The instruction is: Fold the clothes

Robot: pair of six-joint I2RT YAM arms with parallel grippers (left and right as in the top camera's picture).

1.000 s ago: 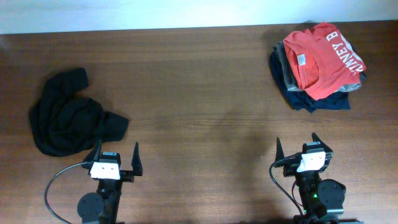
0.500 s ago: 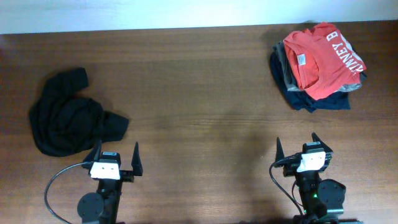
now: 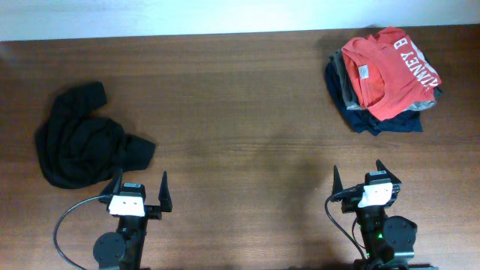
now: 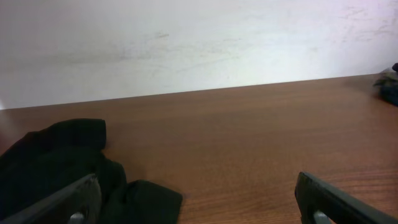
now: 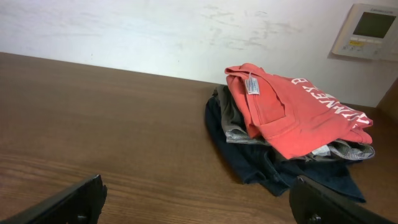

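The black T-shirt (image 3: 81,142) lies crumpled in a heap on the left of the wooden table; no logo shows. It also shows in the left wrist view (image 4: 59,168), low on the left. My left gripper (image 3: 140,187) is open and empty at the front edge, just right of the shirt's near lobe, with one finger over the fabric in the left wrist view (image 4: 198,198). My right gripper (image 3: 358,174) is open and empty at the front right, far from the shirt; it also shows in the right wrist view (image 5: 198,198).
A stack of folded garments sits at the back right: an orange-red shirt with white lettering (image 3: 386,67) on top of grey and navy pieces (image 3: 375,116). It shows in the right wrist view too (image 5: 292,118). A white wall lies behind the table.
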